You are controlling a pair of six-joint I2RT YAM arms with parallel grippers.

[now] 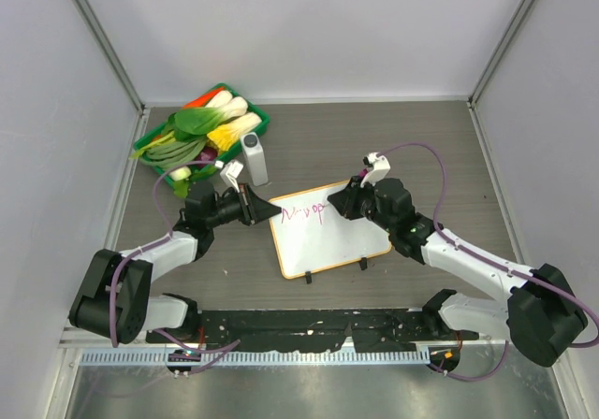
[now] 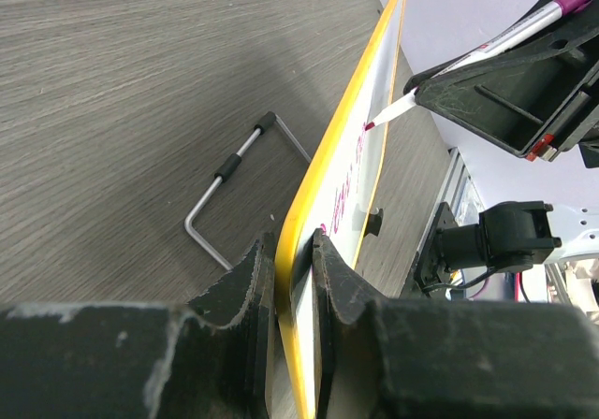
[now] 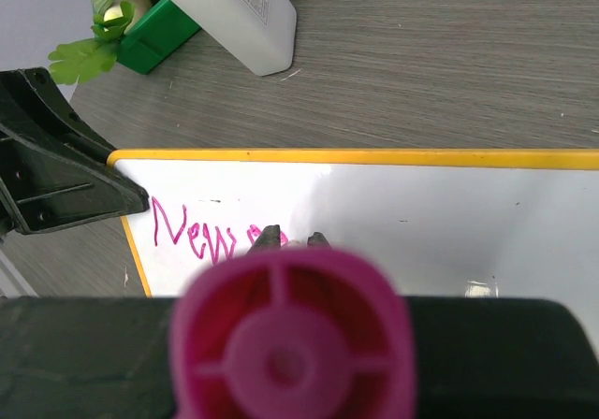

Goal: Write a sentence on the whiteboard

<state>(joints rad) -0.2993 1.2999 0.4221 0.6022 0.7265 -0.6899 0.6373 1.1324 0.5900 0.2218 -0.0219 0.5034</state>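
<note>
The whiteboard (image 1: 346,237), white with an orange-yellow frame, lies tilted in mid-table. My left gripper (image 1: 267,209) is shut on its left edge; the left wrist view shows the frame (image 2: 348,143) pinched between the fingers (image 2: 292,246). My right gripper (image 1: 351,199) is shut on a pink marker (image 3: 290,335), whose tip (image 2: 376,122) touches the board. The sentence (image 1: 304,213) reads "New op" in pink (image 3: 201,237) at the board's upper left (image 3: 421,223). The marker's back end hides the stroke under the right gripper (image 3: 295,241).
A green basket of toy vegetables (image 1: 201,134) stands at the back left, with a white bottle (image 1: 255,160) upright beside it. A bent metal wire stand (image 2: 229,180) rests on the table behind the board. Grey walls enclose three sides.
</note>
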